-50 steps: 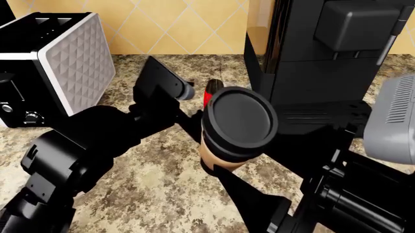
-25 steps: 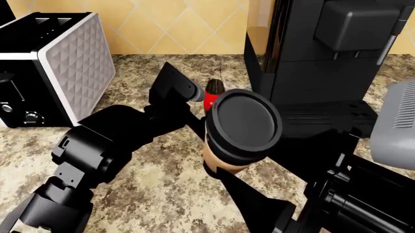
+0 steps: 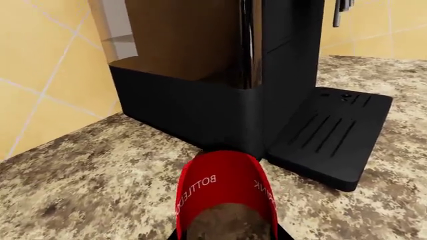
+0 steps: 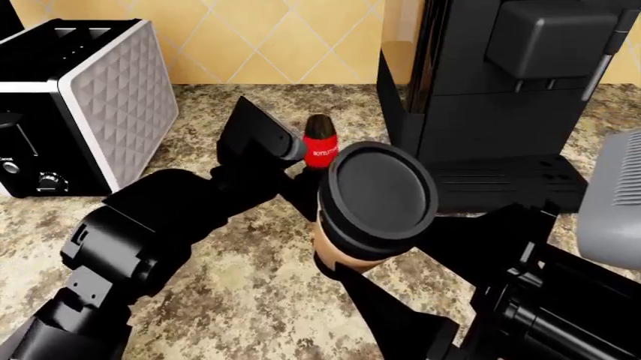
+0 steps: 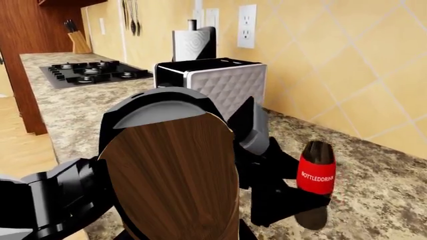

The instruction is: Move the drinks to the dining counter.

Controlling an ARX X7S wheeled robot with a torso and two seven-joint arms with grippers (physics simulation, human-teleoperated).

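Note:
The small dark cola bottle [image 4: 320, 142] with a red label stands upright between the jaws of my left gripper [image 4: 308, 171], beside the black coffee machine. In the left wrist view the bottle [image 3: 225, 192] fills the gap between the black jaw tips of the left gripper [image 3: 227, 236]. In the right wrist view the bottle [image 5: 317, 169] seems slightly above its shadow on the counter. My right gripper [image 4: 346, 266] is shut on the cork-sleeved cup [image 4: 373, 196], held tilted above the counter, black lid toward the head camera. The cup [image 5: 173, 175] fills the lower left of the right wrist view. The dining counter is out of view.
The brown-speckled granite counter [image 4: 251, 292] holds a toaster [image 4: 85, 97] at left and the coffee machine [image 4: 501, 90] with its drip tray [image 3: 333, 132] at right. The grey shape at the far right is part of my right arm. A stove [image 5: 93, 72] and knife block [image 5: 79, 42] lie farther along.
My left arm swung right, then back a little, and the cola bottle now shows more fully above the gripper. The cup in my right gripper has shifted slightly right.

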